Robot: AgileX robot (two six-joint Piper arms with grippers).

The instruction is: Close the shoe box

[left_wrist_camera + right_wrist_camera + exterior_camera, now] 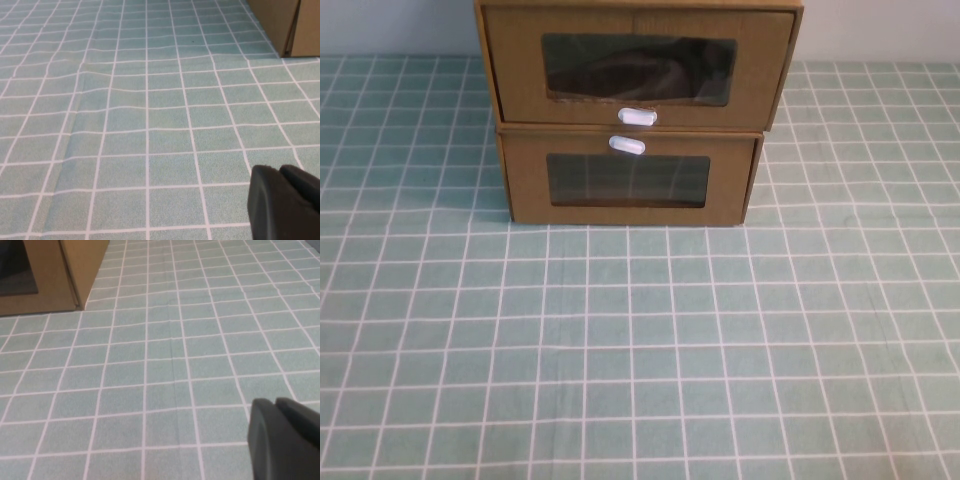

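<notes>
The shoe box [760,60] is the upper of two stacked brown cardboard boxes at the back of the table. It has a wide clear window and a small white pull tab [637,116] below the window. Its drawer front stands forward, overhanging the lower box. Neither gripper shows in the high view. My left gripper [279,169] is shut and empty, low over the cloth, well short of the boxes. My right gripper [275,401] is likewise shut and empty over the cloth, apart from the boxes.
The lower cardboard box [525,180] has its white tab [627,145] above its window. Its corner shows in the left wrist view [277,20] and in the right wrist view [60,290]. A green checked cloth [640,350] covers the table.
</notes>
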